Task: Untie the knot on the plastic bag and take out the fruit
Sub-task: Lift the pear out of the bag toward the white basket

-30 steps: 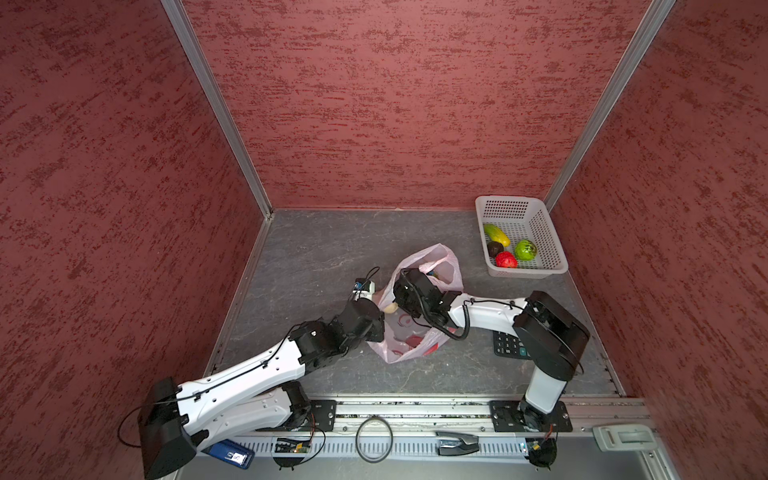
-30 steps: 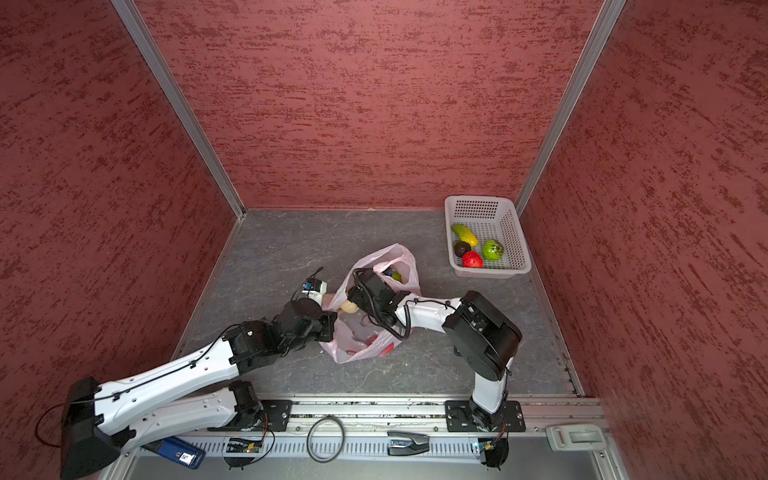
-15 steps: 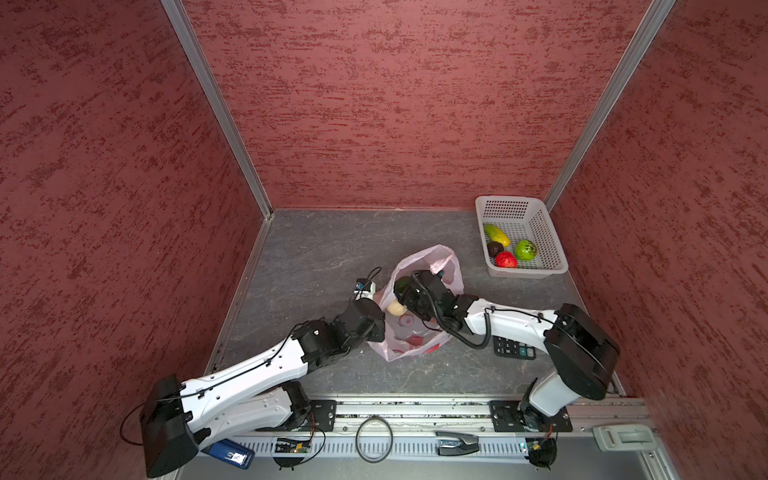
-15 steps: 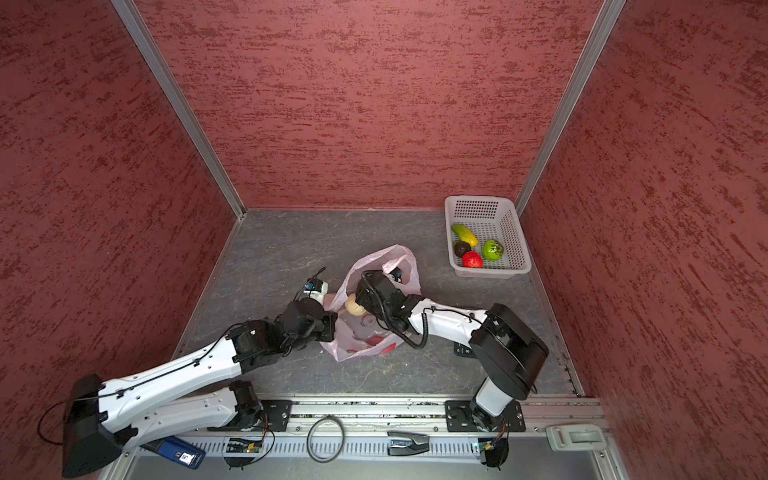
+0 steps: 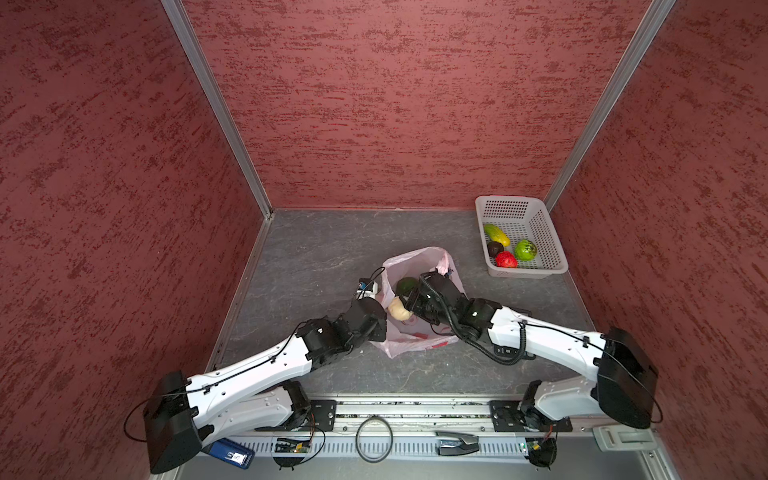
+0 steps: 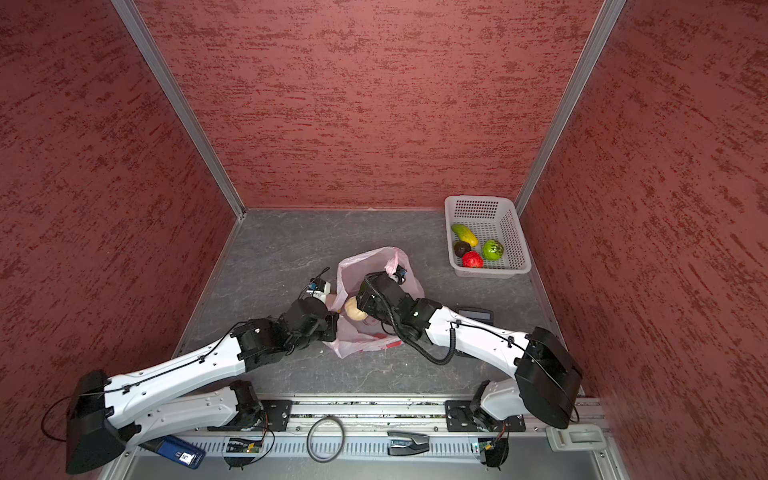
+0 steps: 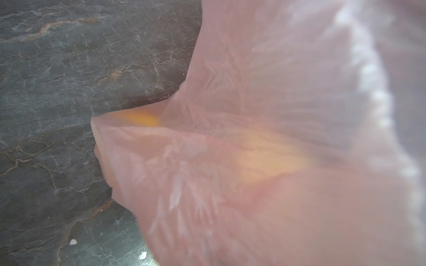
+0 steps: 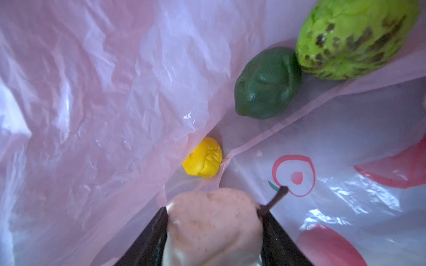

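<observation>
The pale pink plastic bag point(image 5: 415, 259) lies mid-table with its mouth open; the knot is out of view. My left gripper point(image 5: 382, 300) is shut on the bag's left edge, and pink plastic point(image 7: 276, 115) fills the left wrist view and hides the jaws. My right gripper point(image 8: 214, 230) is shut on a cream, speckled fruit point(image 5: 400, 309) at the bag's mouth. Inside the bag lie a dark green fruit point(image 8: 268, 83), a bumpy yellow-green fruit point(image 8: 355, 39) and a small yellow fruit point(image 8: 202, 157).
A white perforated basket point(image 5: 552, 249) stands at the back right, holding a red fruit point(image 5: 506, 259), a green fruit point(image 5: 525, 249), a dark fruit point(image 5: 494, 248) and a long yellow-green fruit point(image 5: 496, 235). A dark calculator-like device point(image 6: 473, 313) lies under the right arm. Red walls enclose three sides.
The right arm's elbow has swung out to the right, and its gripper has drawn the cream fruit up to the bag's mouth. The left arm has stayed still.
</observation>
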